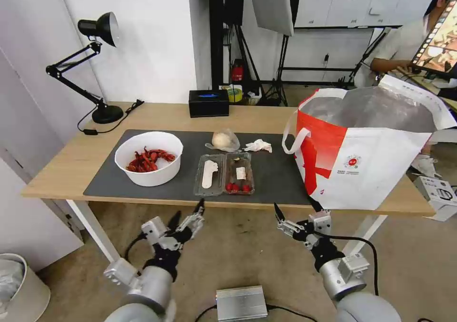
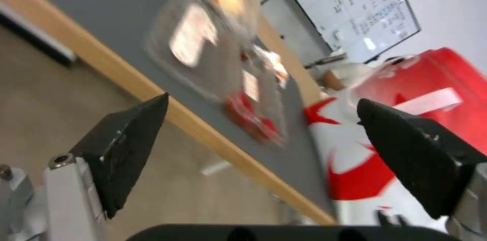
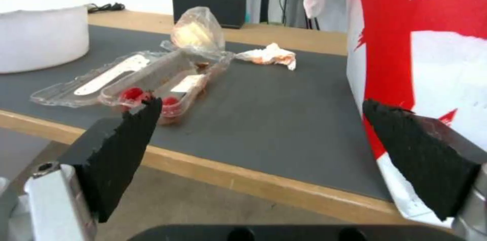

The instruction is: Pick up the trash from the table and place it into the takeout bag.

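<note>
On the table's [image 1: 71, 160] dark mat [image 1: 276, 174] lies the trash: a white bowl of red shells [image 1: 149, 158], a clear clamshell box [image 1: 223, 173] with red bits, a clear bag with a beige lump [image 1: 222, 140] and a crumpled tissue [image 1: 258, 145]. The takeout bag [image 1: 366, 155] stands open at the mat's right end. Both grippers hang open and empty in front of the table's front edge, higher than its top, the left gripper [image 1: 189, 210] in front of the clamshell [image 2: 218, 66] and a little to its left, the right gripper [image 1: 295, 208] near the bag's lower left corner. The right wrist view faces the clamshell [image 3: 152, 81], tissue [image 3: 269, 55] and bag [image 3: 421, 43].
A black rectangular box [image 1: 208, 102] and a black desk lamp [image 1: 97, 51] with its cable stand at the table's back. On the floor are a grey metal box [image 1: 240, 303] between the arms and a pale bin [image 1: 19, 284] at the left.
</note>
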Controlling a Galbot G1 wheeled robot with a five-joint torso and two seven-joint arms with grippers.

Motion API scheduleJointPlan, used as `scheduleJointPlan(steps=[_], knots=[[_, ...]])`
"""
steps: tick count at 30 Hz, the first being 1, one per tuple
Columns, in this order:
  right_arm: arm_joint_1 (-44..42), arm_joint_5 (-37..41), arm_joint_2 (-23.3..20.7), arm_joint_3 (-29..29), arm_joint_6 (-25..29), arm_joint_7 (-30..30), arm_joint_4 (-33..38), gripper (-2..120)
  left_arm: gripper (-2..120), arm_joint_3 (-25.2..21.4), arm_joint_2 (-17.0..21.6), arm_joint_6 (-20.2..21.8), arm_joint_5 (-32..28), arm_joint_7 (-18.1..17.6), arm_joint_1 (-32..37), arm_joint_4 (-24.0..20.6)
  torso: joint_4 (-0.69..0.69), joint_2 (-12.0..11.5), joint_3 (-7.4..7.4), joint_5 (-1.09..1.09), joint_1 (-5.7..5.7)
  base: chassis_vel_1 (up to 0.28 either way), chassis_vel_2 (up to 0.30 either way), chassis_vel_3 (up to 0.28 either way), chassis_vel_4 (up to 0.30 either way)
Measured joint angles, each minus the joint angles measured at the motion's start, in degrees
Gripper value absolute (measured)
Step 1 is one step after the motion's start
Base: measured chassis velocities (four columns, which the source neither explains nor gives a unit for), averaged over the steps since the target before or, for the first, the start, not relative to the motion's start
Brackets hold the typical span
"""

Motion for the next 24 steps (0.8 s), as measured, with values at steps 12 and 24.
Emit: scheduleJointPlan(steps=[12, 24], knots=[[-2.5, -6.8, 0.7, 3.1, 5.0, -1.6, 0.4, 100, 100, 3.5, 0.0, -1.8, -15.0, -6.1, -6.0, 3.1, 0.0, 0.0, 0.0, 0.0, 0.0, 0.0, 0.0, 0.0, 0.0], [-4.0, -8.4, 1.9, 3.6, 5.5, -1.7, 1.2, 100, 100, 5.9, 0.1, -3.6, -17.7, -8.3, -12.0, 7.8, 0.0, 0.0, 0.0, 0.0, 0.0, 0.0, 0.0, 0.0, 0.0]])
